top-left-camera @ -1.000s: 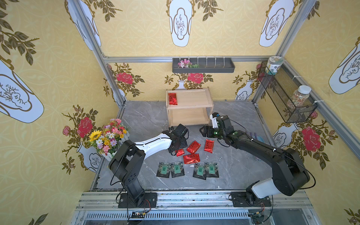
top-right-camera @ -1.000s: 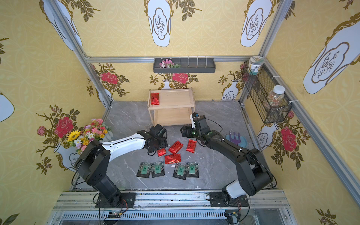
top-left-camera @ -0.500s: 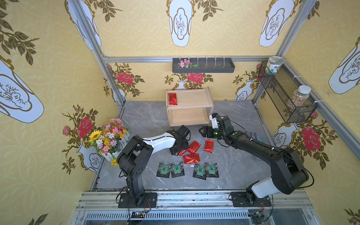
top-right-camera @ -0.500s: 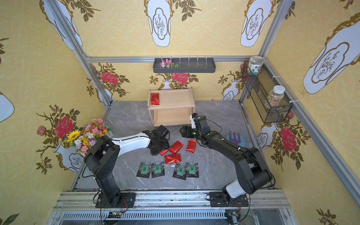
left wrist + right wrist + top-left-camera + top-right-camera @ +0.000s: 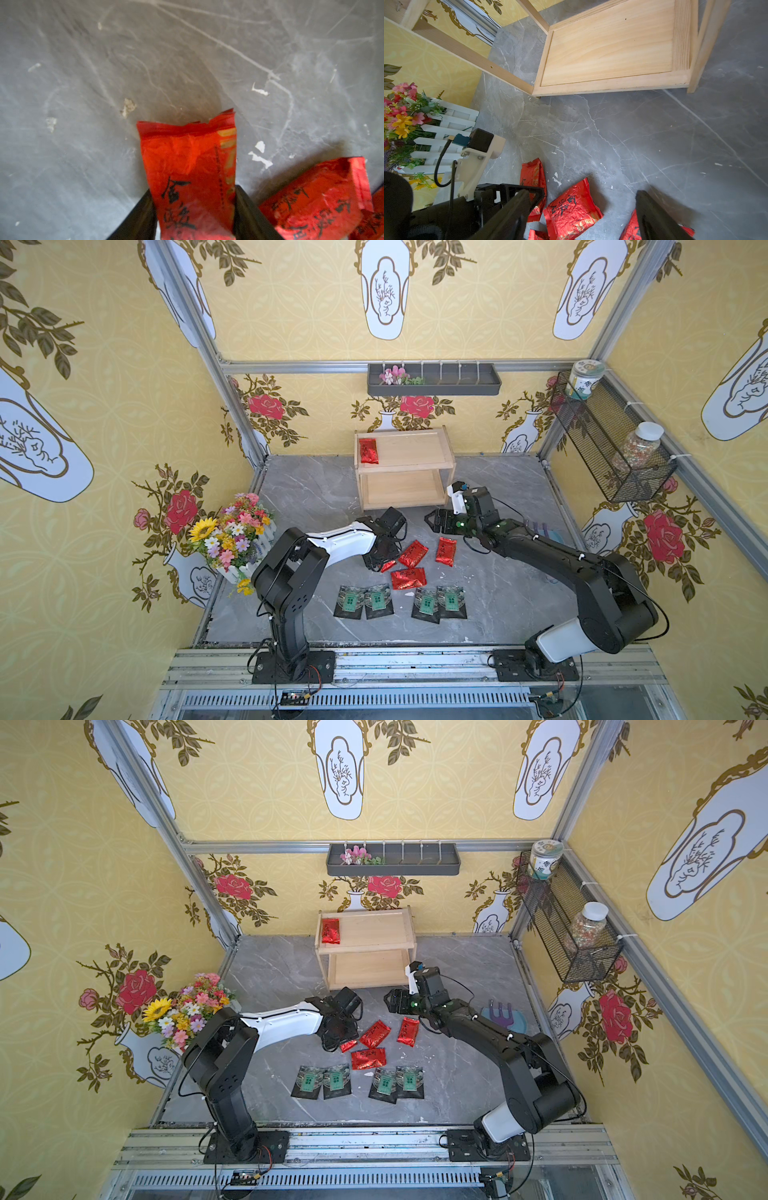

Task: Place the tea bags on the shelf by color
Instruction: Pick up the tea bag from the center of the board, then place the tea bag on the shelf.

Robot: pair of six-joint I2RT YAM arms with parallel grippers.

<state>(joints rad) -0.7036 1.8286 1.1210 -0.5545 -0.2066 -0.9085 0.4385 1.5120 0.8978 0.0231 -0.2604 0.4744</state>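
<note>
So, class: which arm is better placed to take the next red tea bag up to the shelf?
Left. The left gripper has its fingers against both sides of a red tea bag; the right gripper hangs open, holding nothing.

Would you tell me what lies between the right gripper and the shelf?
Only bare tabletop lies between right gripper and shelf, as the right wrist view shows.

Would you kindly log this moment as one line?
left gripper: astride red tea bag, grip unconfirmed | right gripper: open, empty | shelf: one red bag on top tier
</note>
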